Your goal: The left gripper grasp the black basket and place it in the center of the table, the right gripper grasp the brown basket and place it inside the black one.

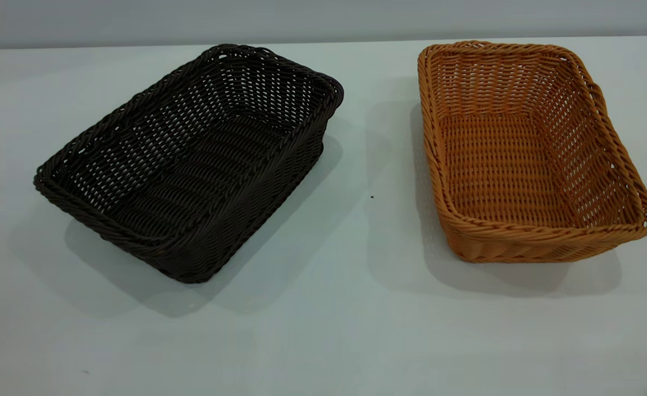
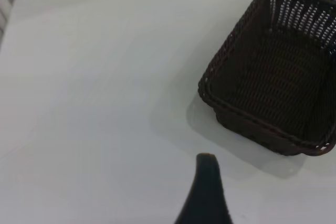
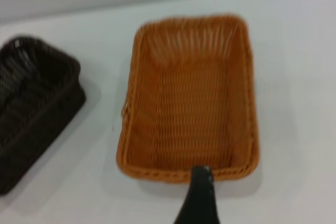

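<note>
The black basket (image 1: 191, 165) sits on the left part of the worktop (image 1: 345, 330), turned at an angle, open side up and empty. The brown basket (image 1: 527, 154) stands well apart to its right, also empty, with bare worktop between them. Neither is gripped. In the left wrist view one dark finger of the left tool (image 2: 206, 192) hangs above bare worktop near the black basket. The right tool (image 3: 199, 195) shows one finger just over the brown basket's near rim. How far either tool is open cannot be told.
</note>
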Robot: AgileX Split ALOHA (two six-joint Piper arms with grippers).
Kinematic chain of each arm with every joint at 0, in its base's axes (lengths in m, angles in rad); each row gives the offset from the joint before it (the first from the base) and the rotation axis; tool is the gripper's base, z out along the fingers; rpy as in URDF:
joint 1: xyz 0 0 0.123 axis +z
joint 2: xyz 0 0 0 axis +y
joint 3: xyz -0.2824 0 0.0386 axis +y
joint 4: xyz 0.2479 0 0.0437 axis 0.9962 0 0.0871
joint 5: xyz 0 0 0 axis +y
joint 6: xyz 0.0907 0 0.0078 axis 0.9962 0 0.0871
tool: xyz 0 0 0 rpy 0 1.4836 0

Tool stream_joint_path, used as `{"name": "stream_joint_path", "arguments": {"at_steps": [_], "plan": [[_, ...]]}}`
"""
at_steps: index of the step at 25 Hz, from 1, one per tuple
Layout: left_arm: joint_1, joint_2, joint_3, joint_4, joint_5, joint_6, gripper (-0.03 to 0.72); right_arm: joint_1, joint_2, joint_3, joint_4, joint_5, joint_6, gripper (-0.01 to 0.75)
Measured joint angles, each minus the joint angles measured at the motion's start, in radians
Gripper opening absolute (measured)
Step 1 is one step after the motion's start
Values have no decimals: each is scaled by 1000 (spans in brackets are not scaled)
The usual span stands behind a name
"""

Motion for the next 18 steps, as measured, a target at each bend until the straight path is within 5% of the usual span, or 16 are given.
{"name": "stream_joint_path", "arguments": {"at_steps": [10, 18], "plan": [[0, 425, 0, -8, -230, 15, 548, 0, 583, 0, 545, -85, -415, 570], [0, 559, 0, -54, -353, 17, 548, 0, 1049, -7, 920, -56, -457, 559]]}}
